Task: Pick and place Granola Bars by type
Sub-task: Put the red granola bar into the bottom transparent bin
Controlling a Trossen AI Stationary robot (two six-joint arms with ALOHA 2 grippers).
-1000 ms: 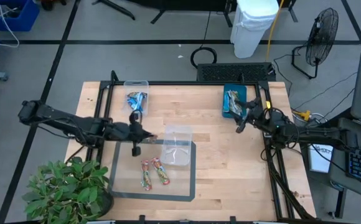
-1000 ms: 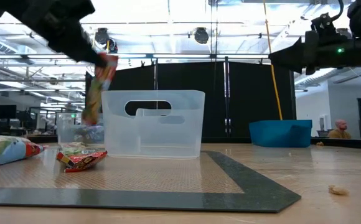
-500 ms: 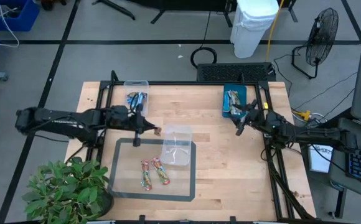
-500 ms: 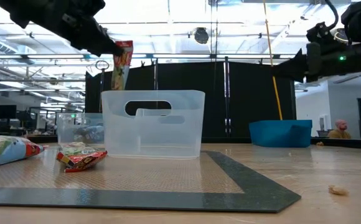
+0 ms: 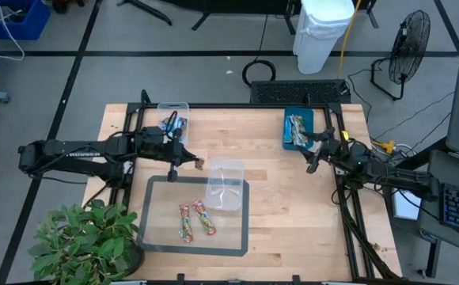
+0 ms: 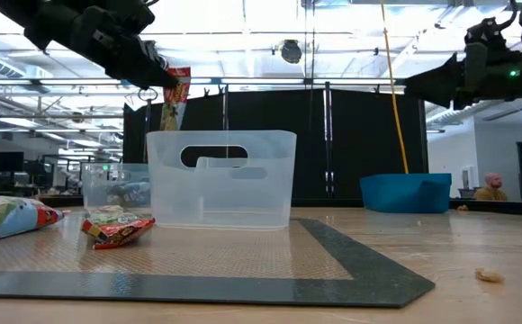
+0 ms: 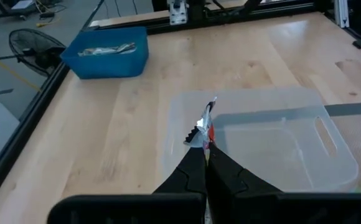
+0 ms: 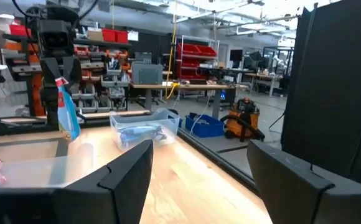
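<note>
**Left arm carrying red bar near tub rim; drop could miss**

Left end effector clamped shut on red-and-green bar, pinched at one end only, hanging above worktop just at 9 o'clock of the large clear tub. Two more red-and-green bars lying on the grey mat, at 7 o'clock of that tub. Blue bars in the small tub at 12 o'clock of the mat. Tan bars in teal tray. Right end effector spread wide, empty, just at 5 o'clock of tray.

Risks: release short of the tub wall, bar landing on bare wood; end-only pinch allowing swing or slip; wrapper snagging on rim.
</note>
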